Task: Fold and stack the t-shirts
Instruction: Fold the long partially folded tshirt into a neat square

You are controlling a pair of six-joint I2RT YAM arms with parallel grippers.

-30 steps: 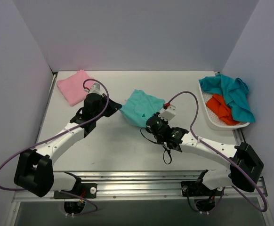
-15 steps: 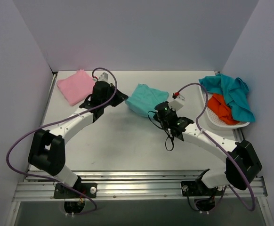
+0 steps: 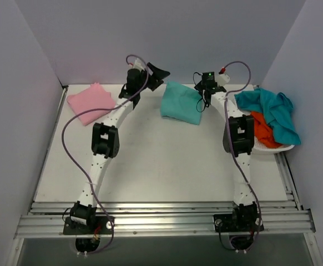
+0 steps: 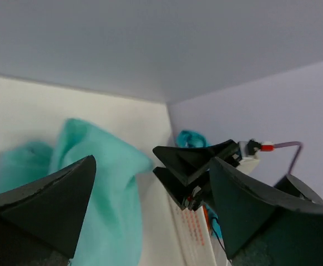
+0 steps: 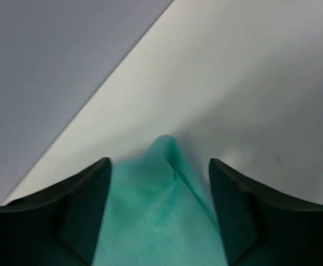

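A folded light sea-green t-shirt [image 3: 179, 103] is still dropping onto the back middle of the table. My left gripper [image 3: 157, 75] hovers just off its back left corner, open, with nothing between the fingers; in the left wrist view [image 4: 150, 183] the shirt [image 4: 103, 194] lies below and to the left. My right gripper [image 3: 203, 93] stands open at the shirt's back right corner; in the right wrist view [image 5: 159, 166] the cloth [image 5: 156, 221] sits loose between the spread fingers, one corner bunched up. A folded pink t-shirt [image 3: 91, 102] lies at the back left.
A white tray [image 3: 250, 141] at the right edge holds a crumpled darker teal t-shirt [image 3: 272, 111] and an orange one [image 3: 258, 127]. Both arms stretch fully to the back wall. Purple cables loop off each arm.
Both arms have reached from mid-table to the back, moving the sea-green t-shirt backwards. Both grippers have opened and let go of it; it is still falling to the table.
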